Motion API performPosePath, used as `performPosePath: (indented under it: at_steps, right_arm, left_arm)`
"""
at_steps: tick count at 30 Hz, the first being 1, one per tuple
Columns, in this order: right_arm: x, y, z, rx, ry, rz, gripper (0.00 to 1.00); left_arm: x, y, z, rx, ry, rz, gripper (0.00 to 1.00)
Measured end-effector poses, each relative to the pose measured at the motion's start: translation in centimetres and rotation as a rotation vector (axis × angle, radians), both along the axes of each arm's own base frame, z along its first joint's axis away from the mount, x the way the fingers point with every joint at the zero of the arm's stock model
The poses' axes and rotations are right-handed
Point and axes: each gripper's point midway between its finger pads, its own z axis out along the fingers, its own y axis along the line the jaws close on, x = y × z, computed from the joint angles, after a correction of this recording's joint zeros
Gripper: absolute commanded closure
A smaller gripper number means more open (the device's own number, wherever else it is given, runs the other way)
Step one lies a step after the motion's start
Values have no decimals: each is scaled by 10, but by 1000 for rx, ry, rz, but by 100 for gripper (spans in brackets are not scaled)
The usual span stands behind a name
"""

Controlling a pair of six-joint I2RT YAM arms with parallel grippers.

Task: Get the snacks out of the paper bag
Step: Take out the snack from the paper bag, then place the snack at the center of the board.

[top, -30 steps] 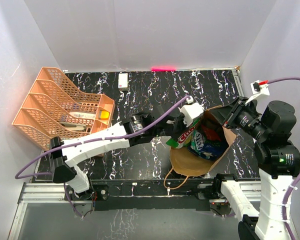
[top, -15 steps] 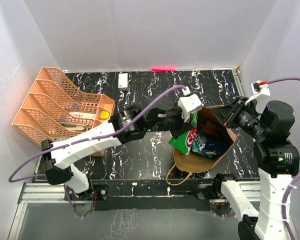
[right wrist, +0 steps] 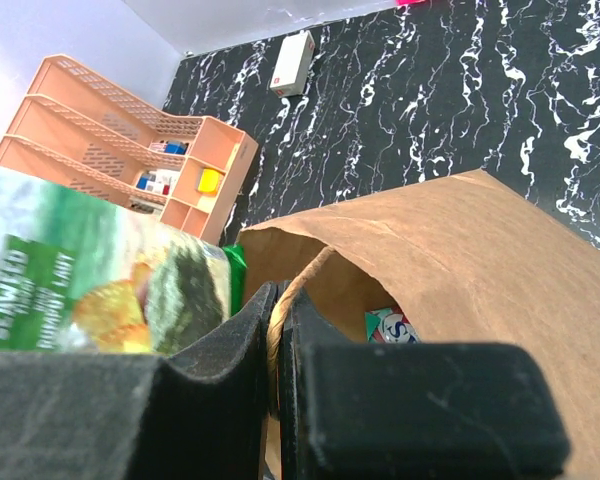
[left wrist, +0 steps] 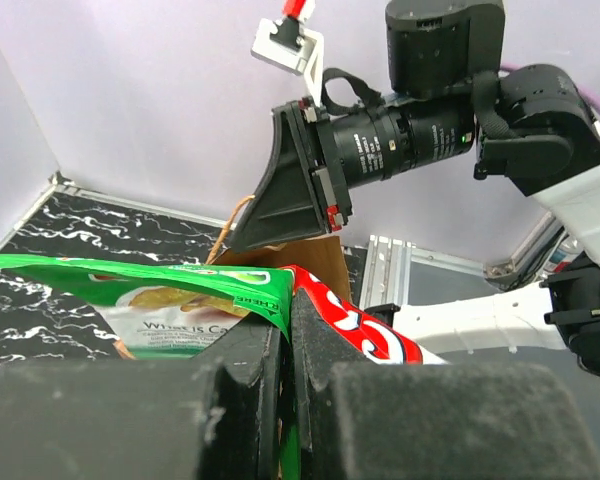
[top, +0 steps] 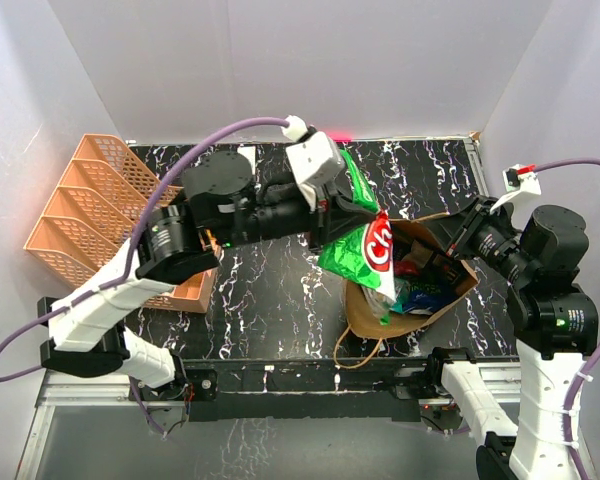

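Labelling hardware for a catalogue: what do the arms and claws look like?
The left arm and right arm have white shells and black cylindrical joints; a purple cable runs along each. The left claw and right claw are black with blocky fingers.

We are noting the green chip bag [top: 358,248] hanging from the left pincer [top: 335,215] over the left side of the paper bag [top: 365,322], screening its mouth from that side. The right pincer [top: 446,242] is clamping the bag's far right rim, closing off that edge. Between them, the mouth is staying reachable from above and from the near side. The left arm [top: 180,240] is crossing high over mid-table. The orange organiser [top: 100,215] is filling the left edge, with the white box [top: 246,162] at the far edge. The table [top: 280,300] is lying open between the organiser and the bag.
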Motion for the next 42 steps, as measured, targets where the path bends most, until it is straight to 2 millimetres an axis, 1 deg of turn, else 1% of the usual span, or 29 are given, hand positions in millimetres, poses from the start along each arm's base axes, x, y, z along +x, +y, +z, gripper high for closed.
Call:
performPosePath:
  at_steps: [2,5,8,12,14,16,19,24,27,30,34,37,40,42]
  right_arm:
    - [0,-1,0,-4,-1,-4,92]
    - [1,-2,-2,-11,1,-9,92]
    - [1,-4,-4,-25,2,-16,92]
    - [0,-7,-5,-41,-7,-28,92]
    - [0,-8,-5,-50,-12,-32,92]
    - [0,-10,-6,-61,-16,-39,92]
    - [1,-12,-11,-74,-14,-48,92]
    - [3,-15,-25,-93,12,-54,92]
    - [4,-16,-32,-96,30,-57,92]
    - [2,-14,-32,-97,31,-46,92]
    - [-7,-4,-34,-101,35,0,92]
    - [-14,1,-35,-104,34,26,92]
    - [-20,4,-43,-103,45,47,92]
    - [-21,5,-52,-105,65,51,92]
  left_arm:
    - [-1,11,11,-14,-12,14,100]
    - [3,28,16,-9,-28,69,100]
    - [17,48,14,19,-44,179,100]
    - [44,81,9,70,-65,386,100]
    - [59,102,0,122,-75,510,100]
    - [66,114,-8,162,-76,571,100]
    - [71,130,-23,227,-71,638,100]
    - [76,151,-49,293,-58,720,100]
    - [80,158,-64,328,-39,779,100]
    - [89,157,-90,398,-18,849,100]
    - [101,147,-139,535,-30,910,100]
    - [110,141,-169,607,-32,920,100]
    - [126,141,-184,621,10,933,100]
    - [141,144,-187,588,56,948,100]
